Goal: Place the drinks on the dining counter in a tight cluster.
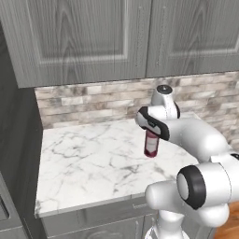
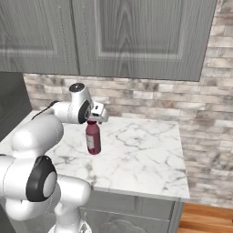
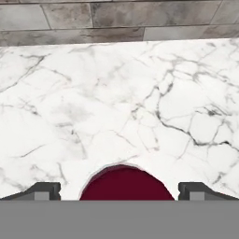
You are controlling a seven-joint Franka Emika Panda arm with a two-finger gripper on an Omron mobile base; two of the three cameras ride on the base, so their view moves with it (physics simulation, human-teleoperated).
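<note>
A dark red bottle (image 1: 151,144) (image 2: 93,139) with a pale label stands upright on a small marble counter (image 1: 84,158) (image 2: 145,154). My gripper (image 2: 93,119) hangs straight above the bottle's top, pointing down. In the hand view my gripper (image 3: 119,189) is open, and the bottle's red top (image 3: 125,184) lies between the two fingertips (image 3: 44,190) with space on both sides. Nothing is held. The dining counter is out of view.
A brick backsplash (image 1: 93,102) (image 2: 150,102) runs behind the counter, with grey wooden wall cabinets (image 1: 88,37) above it. A dark tall unit (image 1: 14,140) borders the counter's left side. The counter's right end (image 2: 184,182) drops to a wooden floor.
</note>
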